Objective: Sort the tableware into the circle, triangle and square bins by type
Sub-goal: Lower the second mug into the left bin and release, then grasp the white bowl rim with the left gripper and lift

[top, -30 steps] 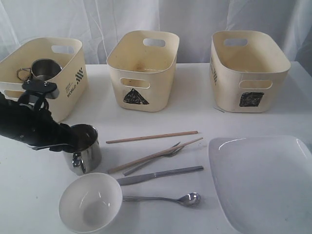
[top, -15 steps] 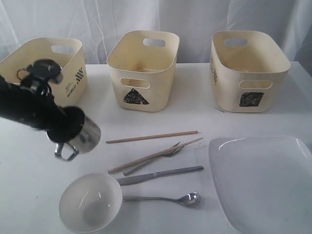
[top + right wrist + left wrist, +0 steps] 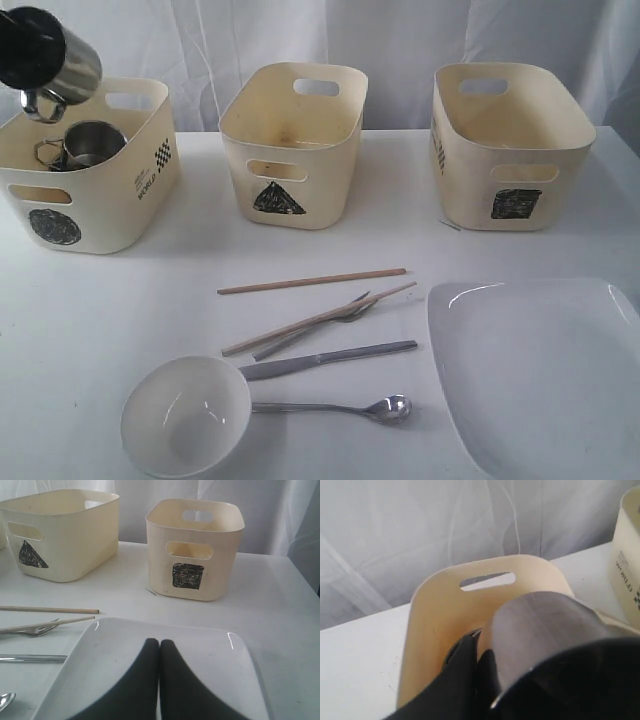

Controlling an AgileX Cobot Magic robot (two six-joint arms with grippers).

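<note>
Steel mug in left gripper

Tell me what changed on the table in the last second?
The left gripper closed on the steel mug, lifted it off the table and carried it above the circle bin, where another mug sits. The white bowl, plate, chopsticks, fork, knife and spoon stayed put.

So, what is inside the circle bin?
One steel mug is inside the circle bin. A second mug hangs above, not inside. Its near wall hides the remaining floor.
</note>
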